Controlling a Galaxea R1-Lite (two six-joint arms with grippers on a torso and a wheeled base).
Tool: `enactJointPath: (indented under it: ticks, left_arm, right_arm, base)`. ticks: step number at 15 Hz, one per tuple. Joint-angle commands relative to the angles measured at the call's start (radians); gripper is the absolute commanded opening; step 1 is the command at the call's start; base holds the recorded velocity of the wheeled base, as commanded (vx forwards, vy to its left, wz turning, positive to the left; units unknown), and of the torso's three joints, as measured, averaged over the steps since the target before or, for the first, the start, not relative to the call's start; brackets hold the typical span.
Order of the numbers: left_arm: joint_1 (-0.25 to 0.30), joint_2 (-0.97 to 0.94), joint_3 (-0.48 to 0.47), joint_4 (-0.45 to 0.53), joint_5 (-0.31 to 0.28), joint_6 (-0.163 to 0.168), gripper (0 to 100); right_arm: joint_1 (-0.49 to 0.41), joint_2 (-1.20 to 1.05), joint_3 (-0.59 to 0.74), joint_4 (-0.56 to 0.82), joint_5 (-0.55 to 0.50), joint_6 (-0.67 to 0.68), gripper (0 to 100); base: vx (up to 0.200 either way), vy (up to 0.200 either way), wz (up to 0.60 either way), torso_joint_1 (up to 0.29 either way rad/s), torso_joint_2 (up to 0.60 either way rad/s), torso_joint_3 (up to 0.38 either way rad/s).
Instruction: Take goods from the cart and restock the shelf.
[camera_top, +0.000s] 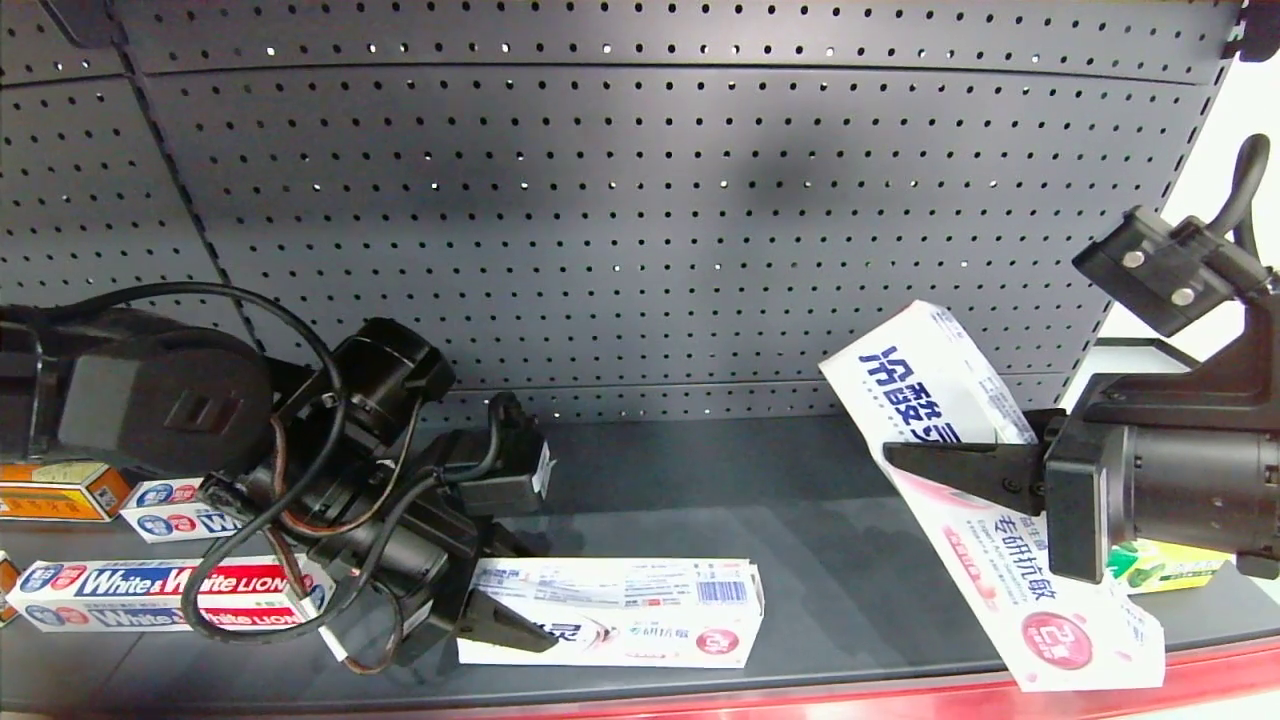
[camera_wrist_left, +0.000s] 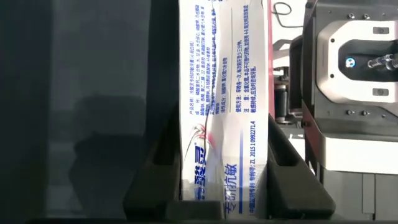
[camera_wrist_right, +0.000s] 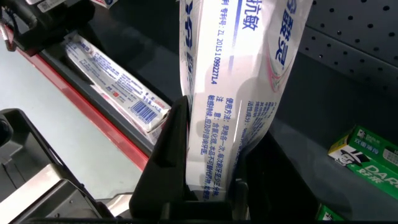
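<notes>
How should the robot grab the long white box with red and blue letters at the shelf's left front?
I'd pinch the long white box across its narrow width, a little left of its middle, coming down from above and squeezing its two long sides. It lies flat along the shelf edge, so the top is open, and a black cable loops over its right end.

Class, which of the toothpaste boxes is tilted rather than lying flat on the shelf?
The white-and-pink toothpaste box held in the right claw: it slants steeply upward, while all the others lie flat.
</notes>
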Motion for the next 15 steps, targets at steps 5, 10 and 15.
enactJointPath:
  ticks: [5,10,15]
  left_arm:
    - [-0.001,-0.007,0.042,0.000,0.001,0.000,0]
    - [-0.001,-0.007,0.032,-0.023,0.005,0.000,100]
    - [0.016,-0.091,-0.009,-0.038,0.007,-0.011,100]
  right_arm:
    - [-0.002,0.000,0.002,0.000,0.000,0.000,0]
    - [-0.003,0.000,0.002,0.000,0.000,0.000,0]
    - [-0.002,0.008,0.003,0.000,0.000,0.000,0]
  base:
    - [0.000,0.000,0.00,0.000,0.00,0.000]
    - [0.000,0.000,0.00,0.000,0.00,0.000]
    - [0.000,0.000,0.00,0.000,0.00,0.000]
